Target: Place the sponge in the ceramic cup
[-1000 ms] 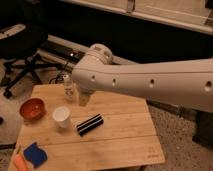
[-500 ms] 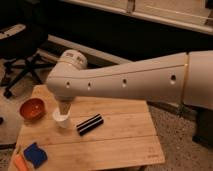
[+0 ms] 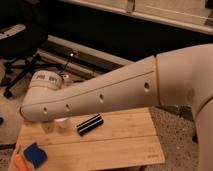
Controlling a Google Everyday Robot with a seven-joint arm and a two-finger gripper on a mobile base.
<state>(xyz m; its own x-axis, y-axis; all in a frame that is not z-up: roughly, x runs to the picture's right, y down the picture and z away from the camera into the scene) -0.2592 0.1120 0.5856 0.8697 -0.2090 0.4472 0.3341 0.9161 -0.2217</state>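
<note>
Dim indoor scene, soft and slightly blurred throughout. Lit from above: brightest on the pale arm (image 3: 110, 95) and the wooden surface (image 3: 125, 142), with the far background and the chair (image 3: 20, 62) at left almost black. Soft shadow beneath the arm at the surface's far left. Gripper partly hidden behind the arm there.

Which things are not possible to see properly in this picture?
Camera view:
- gripper: partly hidden behind the robot arm, apparently above the table's left end.
- ceramic cup: only a white sliver shows under the arm.
- orange item: cut off by the bottom edge, beside the sponge.
</note>
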